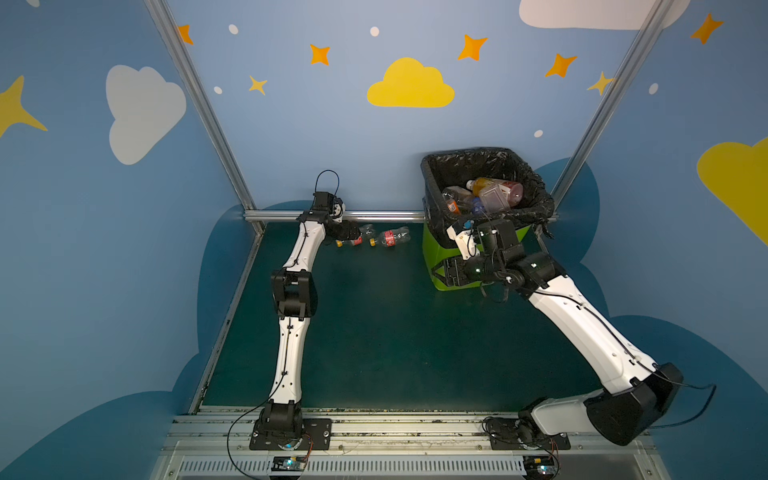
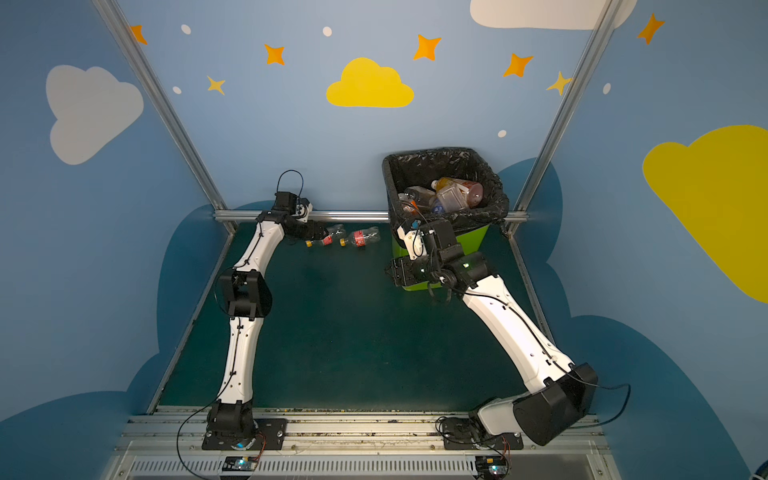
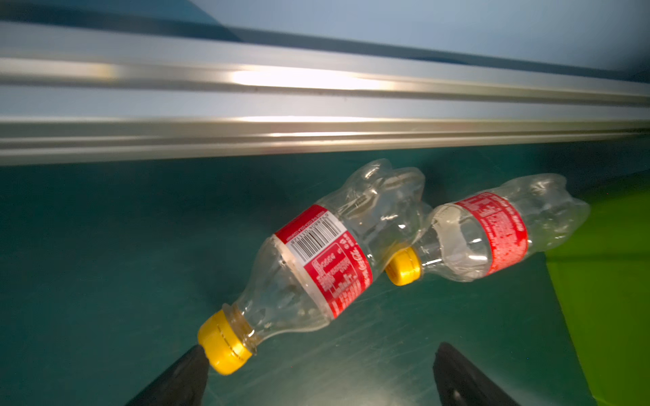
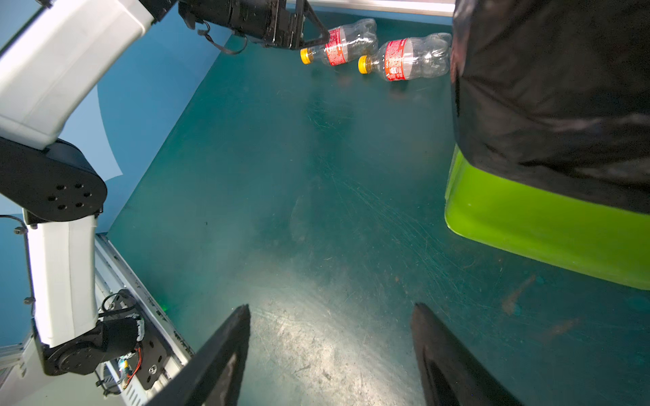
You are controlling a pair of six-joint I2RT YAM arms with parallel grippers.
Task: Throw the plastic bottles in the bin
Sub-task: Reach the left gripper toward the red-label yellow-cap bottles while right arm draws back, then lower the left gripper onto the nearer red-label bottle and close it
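1. Loose bottles, clear, red label, yellow cap: two, the left bottle [image 1: 357, 239] and the right bottle [image 1: 390, 239].
2. Binned bottles [image 1: 492, 193]: several, heaped; exact count unclear.
3. Bin [image 1: 430, 253], lime-green, black-lined: one.
4. Robot arms: two, the left arm [image 1: 291, 345] and the right arm [image 1: 582, 328].

2 clear yellow-capped red-label bottles [image 1: 390, 239] lying sideways beside black-lined green bin [image 1: 431, 259], several more bottles [image 1: 494, 195] inside

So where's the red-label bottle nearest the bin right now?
In both top views the red-label bottle lies on its side by the back rail, between the other red-label bottle and the lime-green bin.
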